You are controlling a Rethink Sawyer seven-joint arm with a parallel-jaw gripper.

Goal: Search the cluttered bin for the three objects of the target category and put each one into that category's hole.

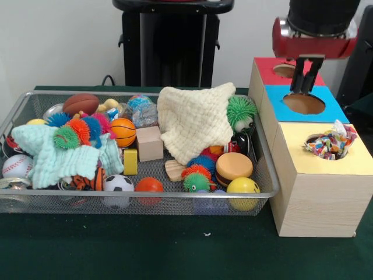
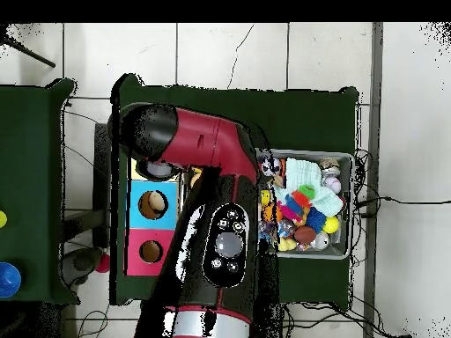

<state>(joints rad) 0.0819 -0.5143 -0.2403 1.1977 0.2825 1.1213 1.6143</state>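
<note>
The gripper [image 1: 305, 80] hangs over the wooden sorting box [image 1: 317, 192], its two dark fingers [image 1: 298, 77] pointing down and close together with nothing visible between them, so it looks closed and empty; the tips sit just above the far rim of the blue hole [image 1: 303, 104]. Directly behind the gripper lies the red hole [image 1: 284, 70], and in front of it, nearer the camera, the yellow hole [image 1: 326, 146] is stuffed with a multicoloured rope toy [image 1: 333, 142] whose frayed end sticks up over the rim. In the overhead view the red and black arm [image 2: 207, 231] covers most of the box's yellow end, leaving the blue and red panels showing beside it. To the gripper's side in the front view stands the wire-mesh bin [image 1: 265, 175], touching the box. The nearest things in it are a green spiky ball [image 1: 240, 109] with eyes and a cream cloth [image 1: 195, 119] draped over the heap. Below them lie a toy burger [image 1: 233, 168], a yellow ball [image 1: 243, 186] and more spiky balls [image 1: 195, 175]. Farther off are wooden blocks [image 1: 150, 143], a small basketball [image 1: 123, 132], an orange ball [image 1: 150, 185], a soccer ball [image 1: 118, 184], a mint cloth [image 1: 55, 157] under spiky balls, a brown football [image 1: 81, 104] and a baseball [image 1: 17, 166] at the far end.
</note>
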